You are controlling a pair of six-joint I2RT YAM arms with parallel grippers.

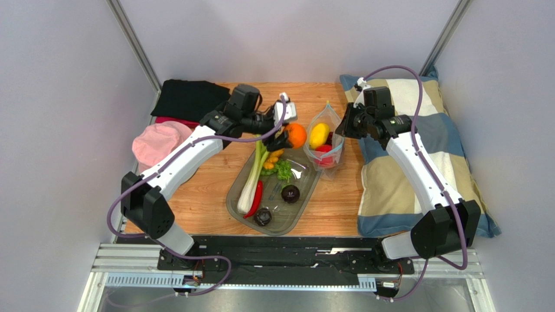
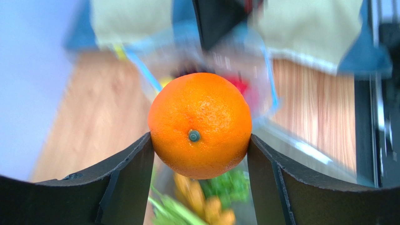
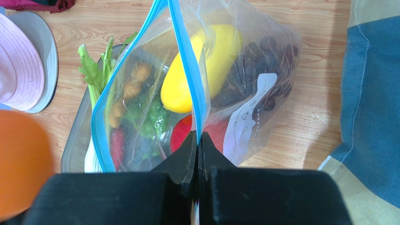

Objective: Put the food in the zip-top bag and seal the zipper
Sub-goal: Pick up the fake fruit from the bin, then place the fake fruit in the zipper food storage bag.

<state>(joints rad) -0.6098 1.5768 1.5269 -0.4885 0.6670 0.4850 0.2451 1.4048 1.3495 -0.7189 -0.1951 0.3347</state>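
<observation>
My left gripper [image 1: 291, 132] is shut on an orange [image 1: 296, 135], also in the left wrist view [image 2: 200, 124], held above the tray's far end beside the bag's mouth. My right gripper [image 3: 197, 140] is shut on the blue zipper [image 3: 190, 65] of the clear zip-top bag [image 1: 325, 142], holding its mouth open. The bag holds a yellow lemon [image 3: 206, 65], a red round fruit [image 3: 211, 133] and dark fruit [image 3: 263, 61]. In the grey oval tray [image 1: 238, 209] lie a leek [image 1: 251, 185], red chili [image 1: 256, 198], greens [image 1: 283, 170], orange pieces [image 1: 275, 157] and two dark plums [image 1: 290, 193].
A pink hat [image 1: 159, 144] and black cloth [image 1: 189, 97] lie at the back left. A plaid pillow [image 1: 404, 175] fills the right side under my right arm. The small white part behind the orange belongs to my left arm.
</observation>
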